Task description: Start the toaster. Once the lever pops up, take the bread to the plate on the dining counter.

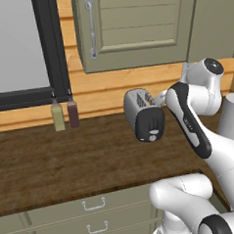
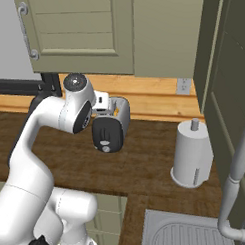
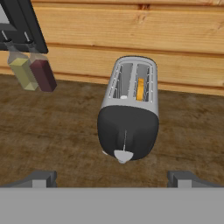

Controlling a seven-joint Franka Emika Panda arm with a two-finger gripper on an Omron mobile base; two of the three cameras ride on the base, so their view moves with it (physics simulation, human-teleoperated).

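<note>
Clearly, the gripper [image 3: 112, 177] is held released, its two fingertips spread wide and nothing between them. It is poised above and just short of the toaster [image 3: 129, 113], whose black end panel is turned toward it, presumably so the lever [image 3: 124, 155] at the panel's foot can be pressed down. The bread [image 3: 140, 89] is seated in the slot to the right, only its top edge seen. Beyond the toaster a wooden wall closes the counter [image 3: 57, 131]. Two bottles [image 3: 31, 70] are set well off to the left; bare wood is left on both sides for the approach.
</note>
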